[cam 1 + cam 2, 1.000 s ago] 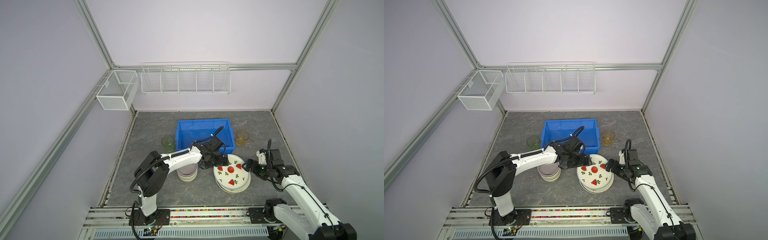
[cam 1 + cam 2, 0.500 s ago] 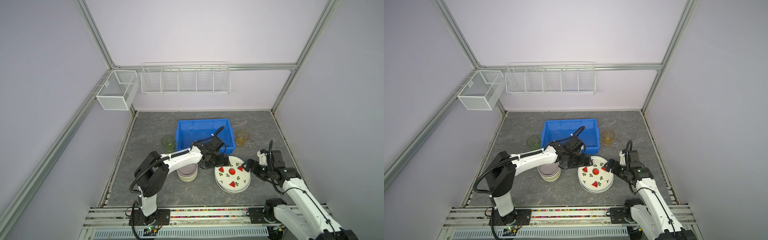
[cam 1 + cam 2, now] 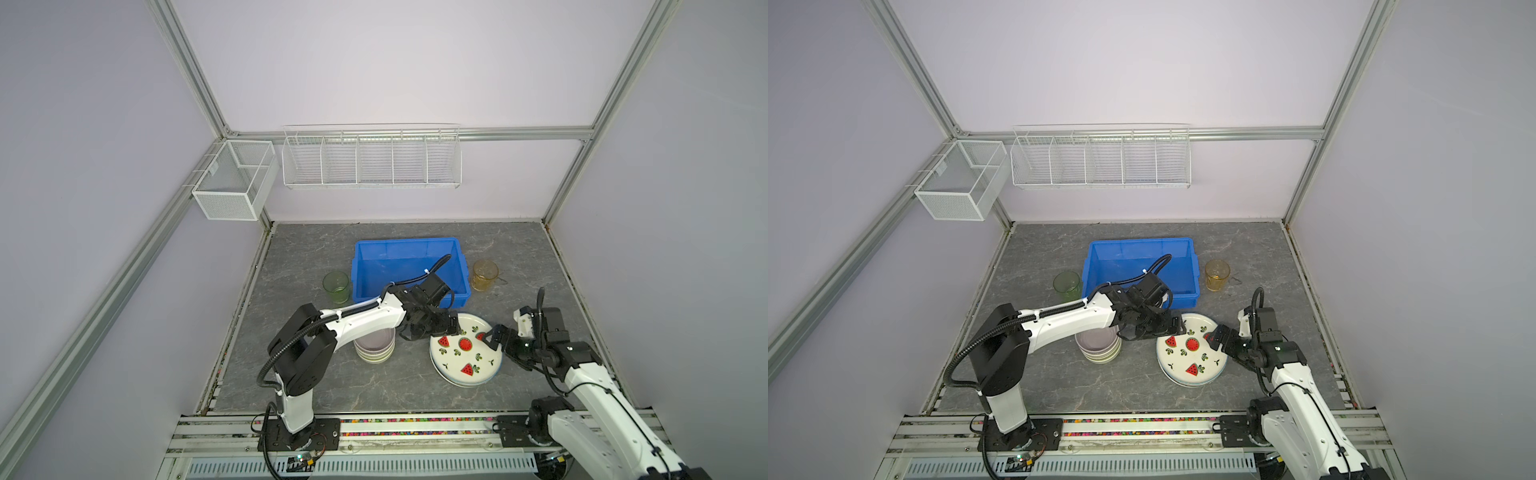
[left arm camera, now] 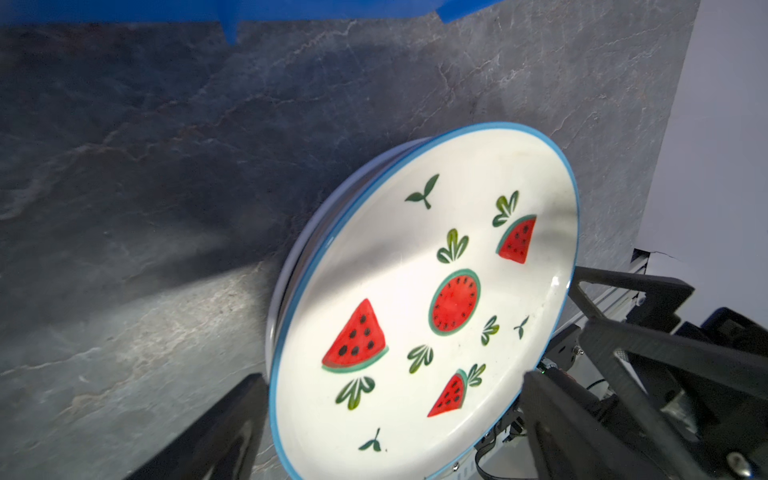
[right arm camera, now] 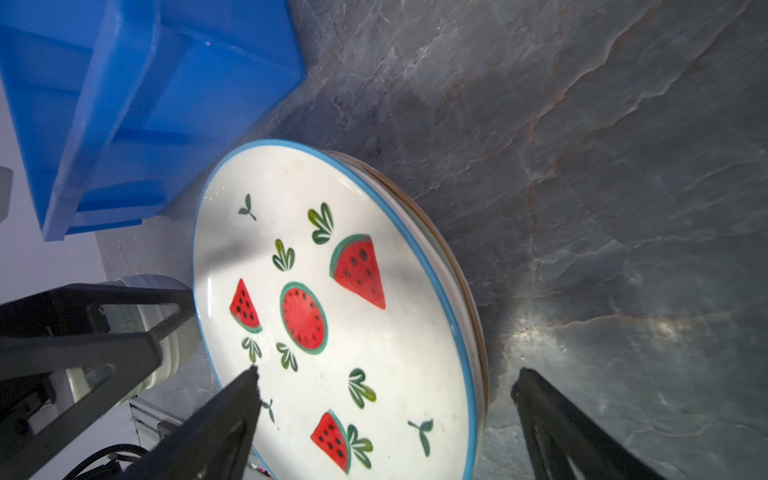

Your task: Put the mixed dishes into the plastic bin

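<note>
The watermelon plate [image 3: 464, 351] is lying atop a stack [image 5: 471, 316] at five o'clock from the bin [image 3: 409, 251]. The left gripper [image 3: 432, 330] is hovering open at its ten o'clock rim. The right gripper [image 3: 492, 338] is standing wide open at two o'clock, gripping nothing.

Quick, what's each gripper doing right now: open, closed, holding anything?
Left gripper: open, holding nothing; the watermelon plate sits between its jaws.
Right gripper: open, holding nothing, jaws astride the same plate's opposite edge.
</note>
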`<state>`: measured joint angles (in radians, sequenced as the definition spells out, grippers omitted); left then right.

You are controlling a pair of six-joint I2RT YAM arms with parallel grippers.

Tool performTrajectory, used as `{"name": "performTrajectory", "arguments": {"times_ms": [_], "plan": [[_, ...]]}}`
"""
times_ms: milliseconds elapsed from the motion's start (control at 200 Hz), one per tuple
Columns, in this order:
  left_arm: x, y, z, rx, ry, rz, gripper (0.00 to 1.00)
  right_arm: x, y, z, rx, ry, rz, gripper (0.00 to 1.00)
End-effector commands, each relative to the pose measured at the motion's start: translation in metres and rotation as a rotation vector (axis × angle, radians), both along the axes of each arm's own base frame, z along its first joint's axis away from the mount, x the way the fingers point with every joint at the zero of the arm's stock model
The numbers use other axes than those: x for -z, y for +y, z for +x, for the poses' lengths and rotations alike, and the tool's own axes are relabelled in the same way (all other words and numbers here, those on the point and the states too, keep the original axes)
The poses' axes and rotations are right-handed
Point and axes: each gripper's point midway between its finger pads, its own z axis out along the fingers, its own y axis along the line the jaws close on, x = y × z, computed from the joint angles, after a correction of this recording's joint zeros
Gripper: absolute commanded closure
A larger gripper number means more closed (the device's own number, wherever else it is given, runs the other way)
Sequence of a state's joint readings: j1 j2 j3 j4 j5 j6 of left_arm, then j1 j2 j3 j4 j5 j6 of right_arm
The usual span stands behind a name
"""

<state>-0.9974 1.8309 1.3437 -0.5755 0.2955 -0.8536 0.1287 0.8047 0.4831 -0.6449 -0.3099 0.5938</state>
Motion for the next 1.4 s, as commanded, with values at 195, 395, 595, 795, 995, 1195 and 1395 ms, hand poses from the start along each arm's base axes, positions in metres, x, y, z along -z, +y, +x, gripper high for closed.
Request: {"name": "performTrajectory", "arguments": {"times_ms": [195, 395, 595, 795, 995, 1195, 1395], "plan": [[-0.033, -0.008, -0.005, -0.002, -0.022, -0.065, 0.06, 0.003, 0.010, -0.007, -0.010, 0.007, 0.052, 0.12], [-0.034, -0.009, -0.006, -0.002, -0.023, -0.077, 0.06, -0.002, 0.013, -0.006, -0.018, -0.014, 0.065, 0.21], [-0.022, -0.004, -0.005, -0.004, -0.023, -0.042, 0.07, -0.002, 0.013, -0.006, -0.015, -0.019, 0.061, 0.23], [-0.020, 0.010, 0.000, -0.012, -0.070, 0.030, 0.07, 0.002, 0.012, -0.008, -0.013, -0.012, 0.056, 0.22], [-0.018, 0.024, 0.004, -0.018, -0.107, 0.105, 0.07, 0.006, 0.013, -0.007, -0.018, -0.006, 0.062, 0.23], [-0.009, 0.020, 0.001, -0.005, -0.078, 0.099, 0.07, 0.008, 0.015, -0.006, -0.023, -0.005, 0.065, 0.23], [-0.011, 0.000, -0.009, 0.004, -0.003, -0.009, 0.08, 0.013, 0.019, -0.005, -0.029, 0.010, 0.084, 0.23]]}}
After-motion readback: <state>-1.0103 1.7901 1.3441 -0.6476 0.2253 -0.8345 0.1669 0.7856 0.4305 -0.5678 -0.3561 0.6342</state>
